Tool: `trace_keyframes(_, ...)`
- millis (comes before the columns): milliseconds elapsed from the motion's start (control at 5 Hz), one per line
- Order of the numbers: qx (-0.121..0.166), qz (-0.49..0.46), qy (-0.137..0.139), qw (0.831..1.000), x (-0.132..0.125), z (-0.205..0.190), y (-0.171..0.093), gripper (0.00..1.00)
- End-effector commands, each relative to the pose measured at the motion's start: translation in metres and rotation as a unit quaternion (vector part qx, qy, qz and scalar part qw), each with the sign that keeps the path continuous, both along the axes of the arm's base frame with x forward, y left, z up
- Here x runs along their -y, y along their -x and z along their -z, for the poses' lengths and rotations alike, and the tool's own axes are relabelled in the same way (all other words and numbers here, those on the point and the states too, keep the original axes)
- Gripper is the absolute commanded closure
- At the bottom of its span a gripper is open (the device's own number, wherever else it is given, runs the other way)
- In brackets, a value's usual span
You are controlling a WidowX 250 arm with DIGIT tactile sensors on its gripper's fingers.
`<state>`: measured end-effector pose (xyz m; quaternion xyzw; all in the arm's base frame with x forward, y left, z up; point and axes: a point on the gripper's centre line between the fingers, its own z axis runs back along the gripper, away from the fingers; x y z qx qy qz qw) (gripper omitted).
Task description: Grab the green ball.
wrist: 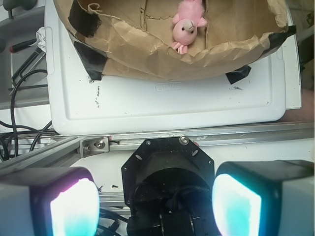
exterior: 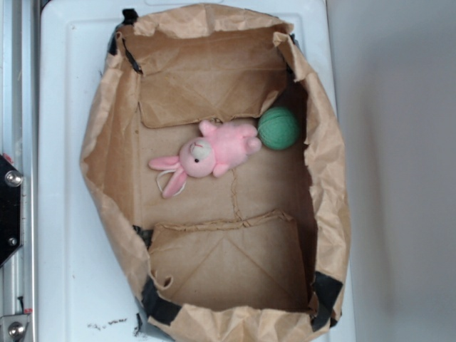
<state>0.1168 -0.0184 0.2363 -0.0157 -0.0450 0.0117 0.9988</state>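
Note:
The green ball (exterior: 278, 128), a teal yarn-wound sphere, lies on the floor of the open brown paper bag (exterior: 107, 164), against the bag's right wall and touching the pink plush bunny (exterior: 208, 154). The gripper does not show in the exterior view. In the wrist view my gripper (wrist: 155, 206) is open and empty, its two pads (wrist: 74, 209) far apart, well back from the bag above the robot's own black base (wrist: 168, 182). The wrist view shows the bunny (wrist: 187, 25) in the bag (wrist: 147, 64); the ball is out of sight there.
The bag lies on a white tray (exterior: 60, 214) with black tape at its corners (exterior: 160, 306). A metal rail (wrist: 246, 135) runs past the tray's near edge. Cables (wrist: 19, 98) lie at the left of the wrist view.

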Motion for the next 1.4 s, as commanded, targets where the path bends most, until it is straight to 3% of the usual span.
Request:
trace_keyframes(0, 0.0, 0.0, 0.0, 1.0, 0.0, 0.0, 0.0, 0.0)
trace_keyframes(400, 0.0, 0.0, 0.0, 1.0, 0.0, 0.0, 0.0, 0.0)
trace_keyframes(800, 0.037, -0.024, 0.011, 0.999, 0.005, 0.003, -0.047, 0.0)
trace_keyframes(1200, 0.06, -0.02, 0.013, 0.998, -0.007, 0.013, -0.077, 0.0)
